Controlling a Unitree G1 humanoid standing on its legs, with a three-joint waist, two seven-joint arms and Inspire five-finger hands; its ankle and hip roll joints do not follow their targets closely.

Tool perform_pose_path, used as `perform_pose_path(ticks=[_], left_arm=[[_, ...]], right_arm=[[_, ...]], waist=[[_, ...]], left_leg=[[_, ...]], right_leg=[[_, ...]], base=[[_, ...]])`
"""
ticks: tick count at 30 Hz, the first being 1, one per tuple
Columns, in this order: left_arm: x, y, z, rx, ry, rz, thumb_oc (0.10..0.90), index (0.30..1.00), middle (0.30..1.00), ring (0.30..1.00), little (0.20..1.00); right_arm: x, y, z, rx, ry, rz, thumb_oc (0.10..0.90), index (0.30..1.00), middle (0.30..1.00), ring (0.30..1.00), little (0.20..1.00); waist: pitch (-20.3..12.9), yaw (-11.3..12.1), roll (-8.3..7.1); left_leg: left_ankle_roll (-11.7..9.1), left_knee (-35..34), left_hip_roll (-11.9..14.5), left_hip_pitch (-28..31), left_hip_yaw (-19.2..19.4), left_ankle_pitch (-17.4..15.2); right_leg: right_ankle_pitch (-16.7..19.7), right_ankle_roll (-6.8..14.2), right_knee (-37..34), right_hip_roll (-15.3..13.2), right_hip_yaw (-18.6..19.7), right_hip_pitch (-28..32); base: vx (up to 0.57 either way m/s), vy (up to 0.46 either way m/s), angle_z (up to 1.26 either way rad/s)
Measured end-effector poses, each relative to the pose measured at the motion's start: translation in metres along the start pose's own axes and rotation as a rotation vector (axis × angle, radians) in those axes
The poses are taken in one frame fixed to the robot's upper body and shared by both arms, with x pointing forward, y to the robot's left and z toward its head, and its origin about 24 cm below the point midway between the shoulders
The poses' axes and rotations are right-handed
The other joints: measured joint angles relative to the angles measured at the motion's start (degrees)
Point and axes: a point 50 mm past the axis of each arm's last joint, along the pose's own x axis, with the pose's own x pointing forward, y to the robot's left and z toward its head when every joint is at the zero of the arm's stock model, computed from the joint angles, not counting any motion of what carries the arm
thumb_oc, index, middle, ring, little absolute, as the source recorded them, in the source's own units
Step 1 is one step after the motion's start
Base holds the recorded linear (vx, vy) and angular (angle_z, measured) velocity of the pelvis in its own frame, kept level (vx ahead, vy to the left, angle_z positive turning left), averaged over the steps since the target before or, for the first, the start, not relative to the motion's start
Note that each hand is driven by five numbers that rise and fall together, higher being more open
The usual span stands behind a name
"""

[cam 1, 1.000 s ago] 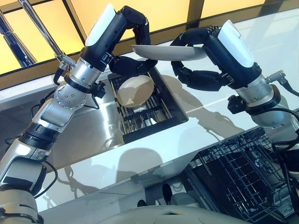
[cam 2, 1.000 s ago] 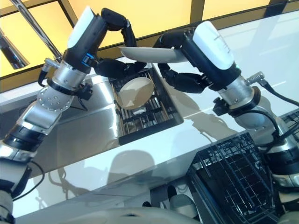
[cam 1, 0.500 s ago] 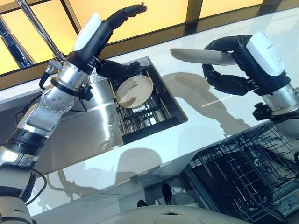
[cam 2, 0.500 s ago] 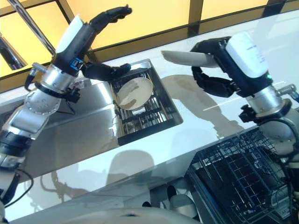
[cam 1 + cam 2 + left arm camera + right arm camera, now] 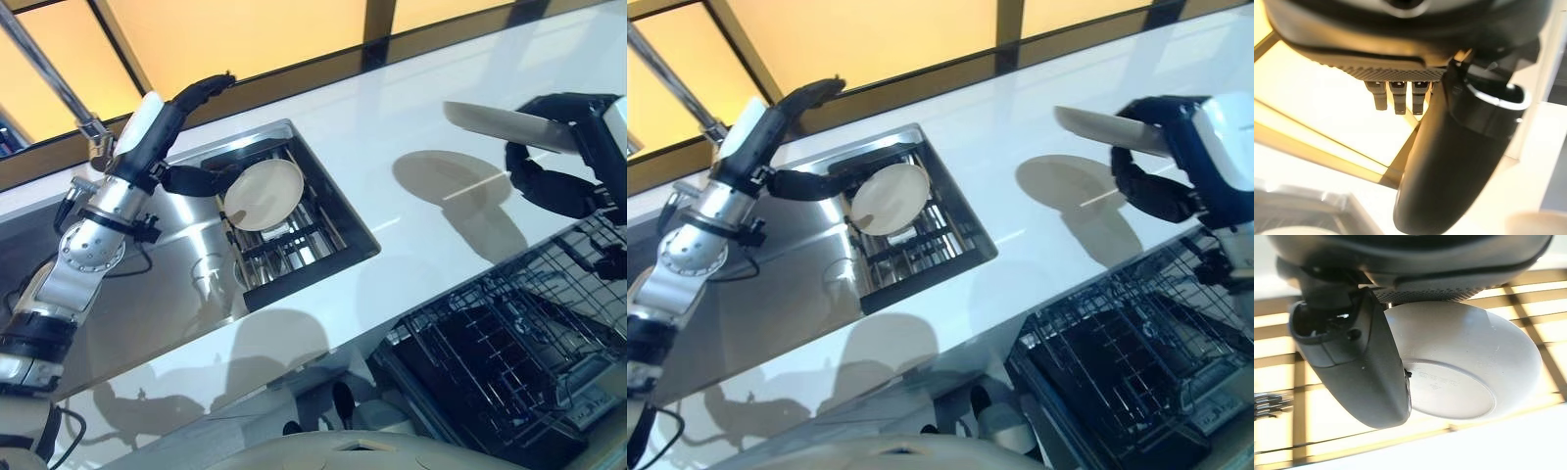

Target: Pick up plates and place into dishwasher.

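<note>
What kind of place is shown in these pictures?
Most likely a kitchen dishwashing corner. A steel sink is set into a glossy white counter, with a round cream plate leaning on a rack inside. A black wire dishwasher rack stands pulled out below, and the right robot hand holds a white plate.

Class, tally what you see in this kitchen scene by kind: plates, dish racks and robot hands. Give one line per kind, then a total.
Plates: 2, one held by the right hand, one in the sink
Dish racks: 2, the black dishwasher rack, the rack in the sink
Robot hands: 2, left hand, right hand
Total: 6
</note>
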Motion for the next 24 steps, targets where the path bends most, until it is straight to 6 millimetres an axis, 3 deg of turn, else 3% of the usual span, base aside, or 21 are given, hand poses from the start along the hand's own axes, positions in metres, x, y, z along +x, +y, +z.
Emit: perform_pose_path(ticks=[1, 4, 9, 16, 24], left_arm=[[-0.009, 0.0, -0.006, -0.019, 0.037, 0.041, 0.8, 0.9, 0.9, 0.9, 0.9], [-0.013, 0.0, -0.008, -0.037, 0.051, 0.092, 0.8, 0.9, 0.9, 0.9, 0.9], [-0.013, 0.002, -0.009, -0.034, 0.067, 0.13, 0.8, 0.9, 0.9, 0.9, 0.9], [-0.012, 0.004, -0.006, -0.031, 0.056, 0.172, 0.8, 0.9, 0.9, 0.9, 0.9], [-0.012, 0.004, -0.008, -0.015, 0.076, 0.159, 0.8, 0.9, 0.9, 0.9, 0.9]], right_arm=[[-0.02, 0.002, -0.015, 0.017, 0.127, 0.0, 0.1, 0.3, 0.3, 0.3, 0.2], [-0.048, 0.001, -0.027, 0.036, 0.257, 0.002, 0.1, 0.3, 0.3, 0.3, 0.2], [-0.064, 0.003, -0.035, 0.04, 0.328, 0.023, 0.1, 0.3, 0.3, 0.3, 0.2], [-0.098, 0.013, -0.046, 0.052, 0.48, 0.059, 0.1, 0.3, 0.3, 0.3, 0.2], [-0.112, 0.022, -0.047, 0.157, 0.557, 0.062, 0.1, 0.3, 0.3, 0.3, 0.2]], waist=[[0.1, -1.0, -0.31], [0.2, -2.3, -0.76], [0.3, -5.2, -1.2], [0.3, -6.9, -1.26], [0.3, -7.0, -1.35]], left_leg=[[0.1, 0.0, 0.0, 0.1, 0.9, -0.2], [0.1, 0.0, 0.0, 0.4, 1.6, -0.4], [0.3, -0.1, 0.0, 0.7, 3.9, -0.8], [0.1, -0.1, 0.0, 0.2, 5.6, -1.0], [0.3, -0.1, -0.1, 0.1, 6.4, -1.3]], right_leg=[[0.0, 0.1, 0.0, 0.0, 0.4, -0.1], [-0.1, 0.3, 0.0, 0.1, 1.4, -0.1], [0.2, 0.8, 0.0, 0.0, 2.1, -0.7], [0.6, 1.3, 0.0, 0.1, 2.8, -1.7], [0.6, 1.3, 0.0, 0.1, 3.2, -2.0]], base=[[0.02, 0.003, -0.16], [0.0, -0.001, -0.15], [-0.02, -0.005, -0.22], [-0.03, -0.005, -0.16], [-0.02, -0.004, -0.04]])
